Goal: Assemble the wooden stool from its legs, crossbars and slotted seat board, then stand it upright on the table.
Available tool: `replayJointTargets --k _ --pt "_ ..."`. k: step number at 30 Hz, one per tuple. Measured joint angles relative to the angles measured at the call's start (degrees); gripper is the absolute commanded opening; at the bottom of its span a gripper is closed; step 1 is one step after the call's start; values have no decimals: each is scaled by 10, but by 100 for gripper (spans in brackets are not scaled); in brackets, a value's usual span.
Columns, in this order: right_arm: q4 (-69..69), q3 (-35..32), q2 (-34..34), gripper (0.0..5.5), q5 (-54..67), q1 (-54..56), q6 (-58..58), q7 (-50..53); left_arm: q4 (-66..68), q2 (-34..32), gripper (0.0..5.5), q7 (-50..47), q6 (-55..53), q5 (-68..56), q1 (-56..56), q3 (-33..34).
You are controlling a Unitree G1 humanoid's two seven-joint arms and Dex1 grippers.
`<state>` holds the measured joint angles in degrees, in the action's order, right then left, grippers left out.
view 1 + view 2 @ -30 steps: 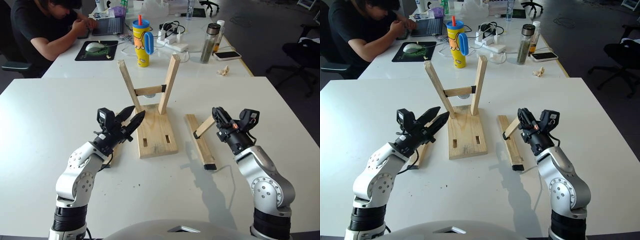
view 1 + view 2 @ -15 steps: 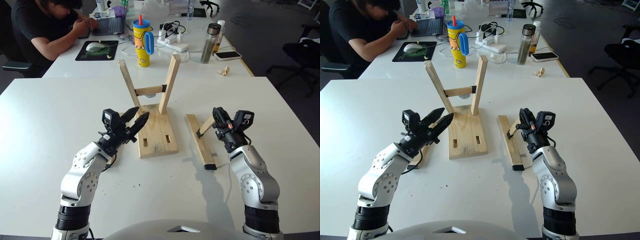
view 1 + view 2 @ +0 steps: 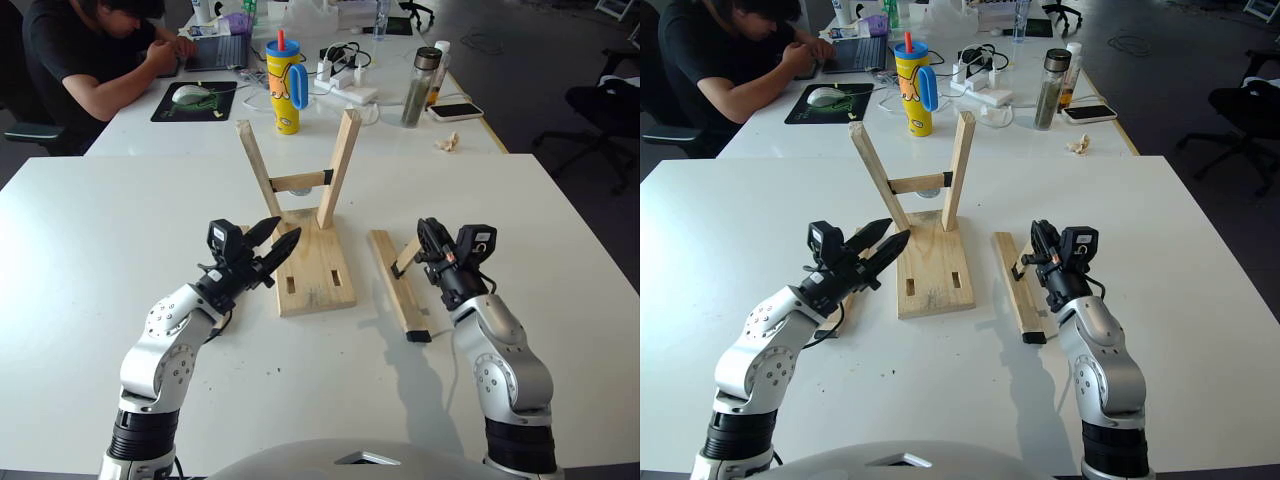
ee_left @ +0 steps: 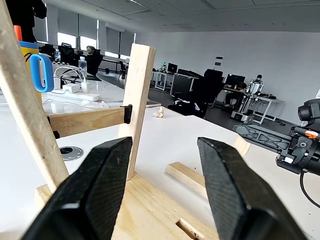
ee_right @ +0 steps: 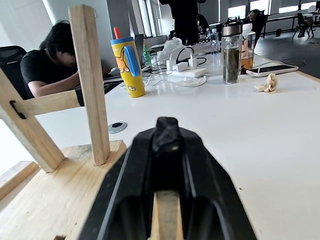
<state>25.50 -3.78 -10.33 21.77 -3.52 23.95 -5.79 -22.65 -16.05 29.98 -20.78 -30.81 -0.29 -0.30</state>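
Seat board [image 3: 315, 278] flat mid-worktop [image 3: 90, 230], two legs [image 3: 338, 165] standing from it, left gripper [image 3: 283, 231] fingers spread by its left edge, right gripper [image 3: 424, 233] fingers clamped on loose crossbar [image 3: 405, 257] alongside

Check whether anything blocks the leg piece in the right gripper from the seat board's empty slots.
Nothing visible does. Only bare table separates the leg piece, held by the right gripper, from the seat board's empty slots; the open left gripper sits at the board's other side.
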Motion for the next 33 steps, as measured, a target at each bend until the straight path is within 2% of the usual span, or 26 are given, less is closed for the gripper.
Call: replayJointTargets --k 9,33 --pt "11 33 -14 42 -62 -15 -29 -5 0 -3 241 -1 -1 0 0 0" --pt "19 8 21 42 -37 -29 -41 -19 0 -4 241 -4 -1 4 6 -4"
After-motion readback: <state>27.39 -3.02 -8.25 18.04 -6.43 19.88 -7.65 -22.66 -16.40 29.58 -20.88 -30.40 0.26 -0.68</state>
